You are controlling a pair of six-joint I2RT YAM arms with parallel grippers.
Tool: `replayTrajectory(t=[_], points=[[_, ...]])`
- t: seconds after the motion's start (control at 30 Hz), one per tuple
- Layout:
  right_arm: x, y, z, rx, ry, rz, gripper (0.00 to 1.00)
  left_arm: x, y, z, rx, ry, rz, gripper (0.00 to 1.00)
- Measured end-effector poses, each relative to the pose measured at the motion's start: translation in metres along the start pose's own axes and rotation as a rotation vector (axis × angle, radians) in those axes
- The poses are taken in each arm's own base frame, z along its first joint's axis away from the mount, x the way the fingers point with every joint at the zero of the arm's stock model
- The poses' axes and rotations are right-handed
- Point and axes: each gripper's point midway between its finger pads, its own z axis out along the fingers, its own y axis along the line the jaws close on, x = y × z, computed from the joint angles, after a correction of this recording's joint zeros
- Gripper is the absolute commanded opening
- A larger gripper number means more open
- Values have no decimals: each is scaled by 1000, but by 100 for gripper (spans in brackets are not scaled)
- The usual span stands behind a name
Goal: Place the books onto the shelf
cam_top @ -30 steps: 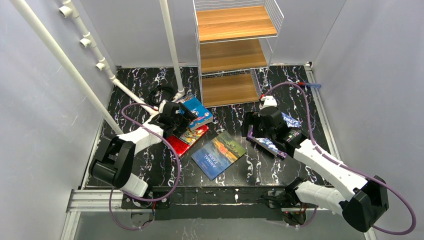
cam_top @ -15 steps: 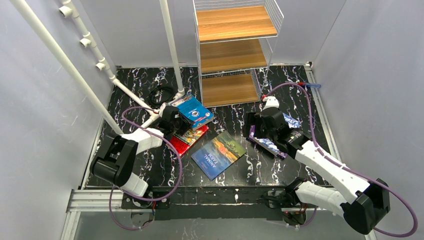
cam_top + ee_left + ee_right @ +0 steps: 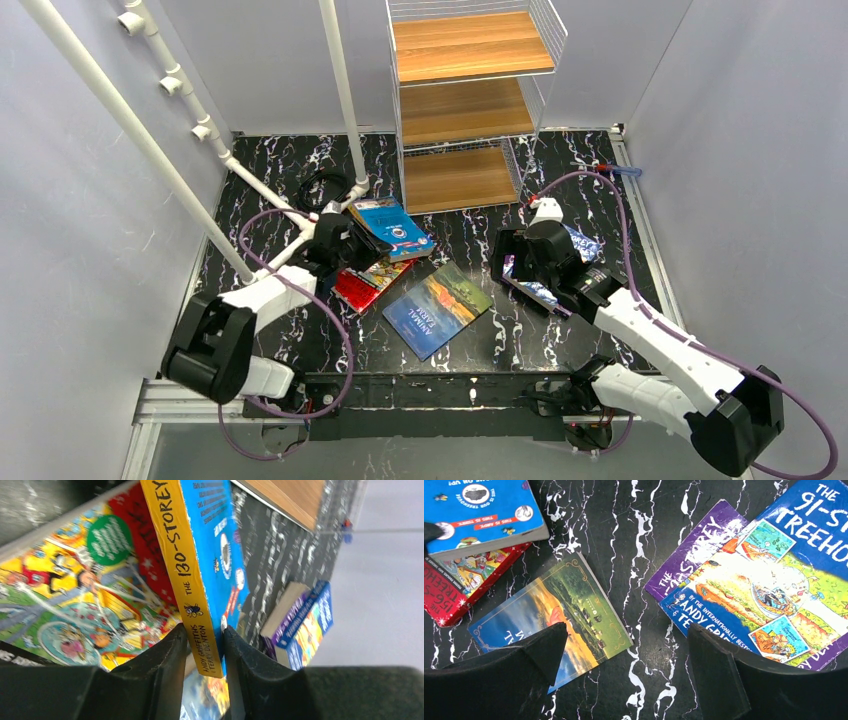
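Books (image 3: 437,309): five paperbacks, all on the black marbled bench (image 3: 462,242). None is on the shelf (image 3: 470,47), a tall white wire rack with three brown wooden boards that stands beyond both sets of fingers.

The blue cartoon book (image 3: 210,555) sits between the left fingers (image 3: 160,670). They are closed on its yellow spine, one finger pressed to each side, and the spine reads "The 130-Storey".

Just beneath it, to one side of those fingers, lies the red book (image 3: 75,595), its cover crowded with bright cartoon figures.

Animal Farm (image 3: 554,610) has a landscape cover in blue and orange. It lies flat, partly under one of the right fingers (image 3: 719,670), which stand wide open above the bench.

The 91-Storey book (image 3: 744,585), cartoon-covered with a blue band of lettering, lies flat on a purple book under the other finger.
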Motion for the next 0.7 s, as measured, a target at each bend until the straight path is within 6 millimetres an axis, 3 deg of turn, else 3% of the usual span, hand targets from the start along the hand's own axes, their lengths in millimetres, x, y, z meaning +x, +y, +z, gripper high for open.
replayTrajectory(t=[0.17, 0.27, 0.53, 0.7], points=[[3, 1, 1, -6, 10, -2, 99, 14, -27, -29, 126, 87, 62, 0], [4, 7, 2, -37, 16, -5, 99, 34, -34, -43, 180, 176, 98, 0], [27, 23, 22, -97, 139, -28, 99, 94, -3, -57, 162, 433, 204, 0], [24, 36, 25, -76, 182, -25, 99, 103, -8, -79, 196, 459, 331, 0]])
